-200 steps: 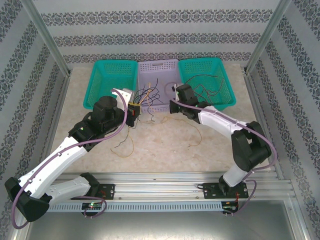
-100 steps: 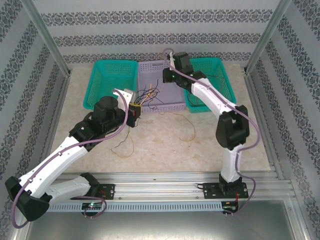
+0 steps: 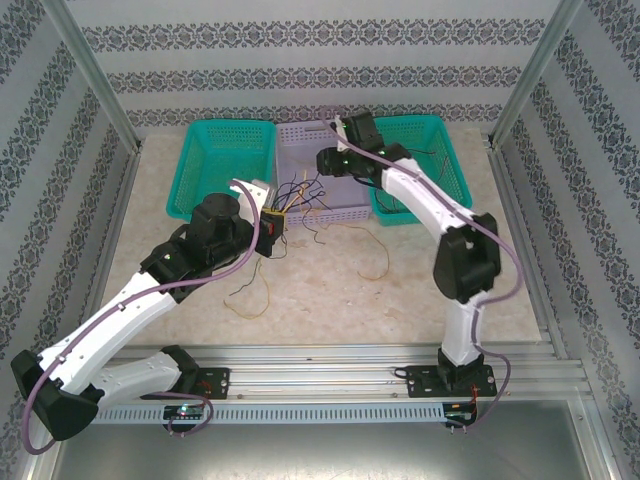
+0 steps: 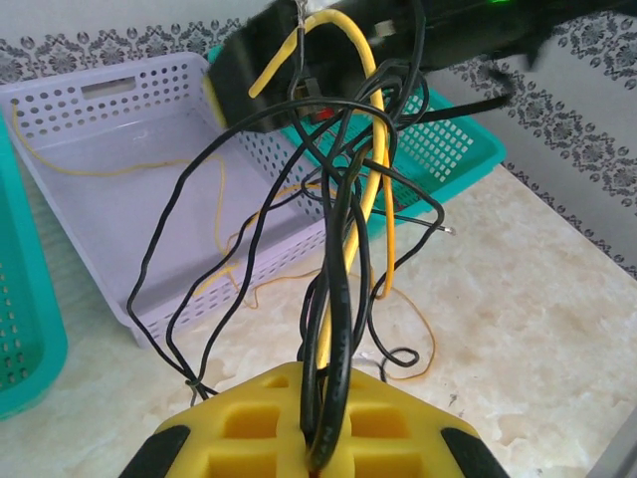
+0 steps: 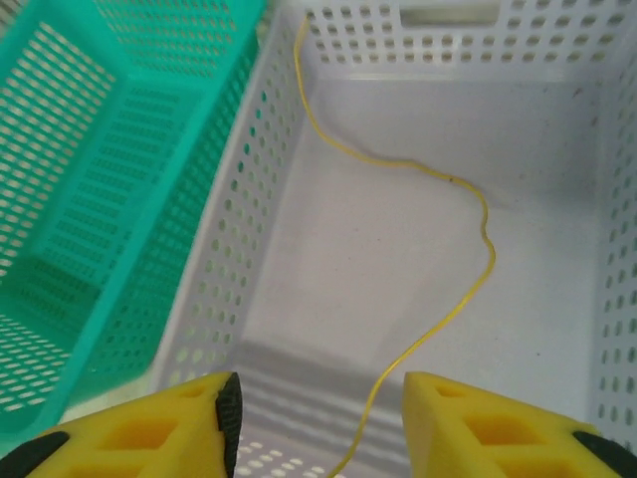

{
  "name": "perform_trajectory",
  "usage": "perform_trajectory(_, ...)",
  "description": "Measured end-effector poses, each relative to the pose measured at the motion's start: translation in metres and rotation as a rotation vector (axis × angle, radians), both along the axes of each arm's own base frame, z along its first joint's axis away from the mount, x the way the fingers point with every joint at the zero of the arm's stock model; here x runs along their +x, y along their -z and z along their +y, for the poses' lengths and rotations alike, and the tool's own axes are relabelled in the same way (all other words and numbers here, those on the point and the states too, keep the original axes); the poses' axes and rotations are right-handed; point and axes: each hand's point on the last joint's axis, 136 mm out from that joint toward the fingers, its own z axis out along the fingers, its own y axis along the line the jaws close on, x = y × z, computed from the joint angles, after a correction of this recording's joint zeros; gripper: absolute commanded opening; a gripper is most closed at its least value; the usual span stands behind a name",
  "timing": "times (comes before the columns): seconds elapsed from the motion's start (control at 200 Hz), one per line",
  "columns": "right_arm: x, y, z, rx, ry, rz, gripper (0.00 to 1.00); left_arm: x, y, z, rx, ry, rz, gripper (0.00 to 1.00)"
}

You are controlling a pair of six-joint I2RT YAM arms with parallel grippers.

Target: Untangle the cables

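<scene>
Three baskets stand in a row at the far side of the desk (image 3: 330, 300): a teal basket (image 3: 225, 160) at upper left, a lavender basket (image 3: 295, 145) in the middle, and a second teal basket (image 3: 405, 119) at upper right, each touching its neighbour.

The left claw (image 3: 272, 224) sits just left of the frame's centre in the overhead view, in front of the lavender basket's near wall; it is clamped on a bunch of cables (image 3: 300, 192), black and yellow strands that fan out over that near wall. In the left wrist view the bunch rises from the narrow slot between the yellow fingers (image 4: 259, 423); thick black strands and one yellow strand run up the middle of the frame, while thinner black loops bow out to left and right; which strand crosses over which cannot be told in the knot.

The right claw (image 5: 318, 418) hangs above the lavender basket, at upper centre of the overhead view; its jaws stand well apart with nothing between them; beneath it a thin yellow wire (image 5: 438, 174) winds across the basket's pale floor from the far left corner toward the lower middle of the frame.

Two loose thin strands lie on the bare desk; one (image 3: 250, 295) is below the left claw, the other (image 3: 378, 262) right of centre.
</scene>
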Motion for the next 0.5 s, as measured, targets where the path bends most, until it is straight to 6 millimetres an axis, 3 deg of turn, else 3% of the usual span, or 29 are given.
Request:
perform_trajectory(0.16, -0.055, -0.051, -0.026, 0.058, -0.007, -0.108, 0.52, -0.001, -0.012, 0.004, 0.013, -0.023, 0.005, 0.00)
perform_trajectory(0.3, -0.107, -0.088, -0.040, 0.132, -0.046, -0.212, 0.54, 0.003, -0.030, -0.005, 0.020, -0.028, 0.017, 0.00)
perform_trajectory(0.4, -0.150, -0.095, -0.031, 0.182, -0.127, -0.257, 0.56, 0.004, -0.020, -0.008, 0.039, -0.043, 0.065, 0.00)
perform_trajectory(0.5, -0.197, -0.089, -0.014, 0.232, -0.233, -0.275, 0.58, 0.003, -0.004, -0.006, 0.060, -0.064, 0.125, 0.00)
